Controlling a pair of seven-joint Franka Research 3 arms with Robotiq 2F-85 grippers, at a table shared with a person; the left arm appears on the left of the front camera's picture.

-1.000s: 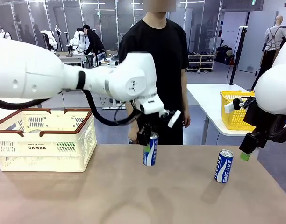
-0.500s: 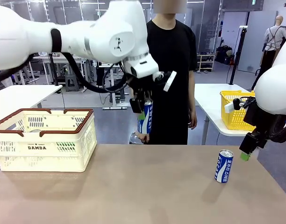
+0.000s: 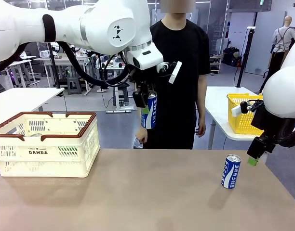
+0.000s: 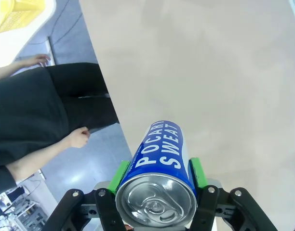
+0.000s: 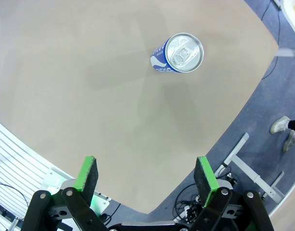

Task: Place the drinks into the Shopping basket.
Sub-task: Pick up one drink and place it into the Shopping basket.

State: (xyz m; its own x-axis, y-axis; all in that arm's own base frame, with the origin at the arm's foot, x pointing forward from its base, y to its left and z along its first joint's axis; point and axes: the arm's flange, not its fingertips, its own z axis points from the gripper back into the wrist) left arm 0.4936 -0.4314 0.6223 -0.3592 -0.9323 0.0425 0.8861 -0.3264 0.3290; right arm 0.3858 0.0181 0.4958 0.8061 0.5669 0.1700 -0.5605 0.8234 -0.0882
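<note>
My left gripper (image 3: 146, 107) is shut on a blue and white drink can (image 3: 150, 111), held high above the table's far middle in front of the person. The left wrist view has that can (image 4: 159, 179) clamped between the green pads (image 4: 121, 173), top toward the camera. A second blue and white can (image 3: 230, 171) stands upright on the table at the right, seen from above as a can (image 5: 179, 54) in the right wrist view. My right gripper (image 5: 146, 175) is open, near the table's right edge, to the right of that can. The cream Shopping basket (image 3: 46, 144) sits at the table's far left.
A person in black (image 3: 179, 72) stands at the far side, one hand (image 3: 141, 136) hanging near the table edge below the lifted can. A yellow mesh basket (image 3: 244, 113) rests on a white side table at the right. The brown tabletop (image 3: 152, 197) is bare in the middle.
My left gripper has lifted the can off the table, up and slightly back, and it now hangs high. The right arm and the second can have stayed put.
</note>
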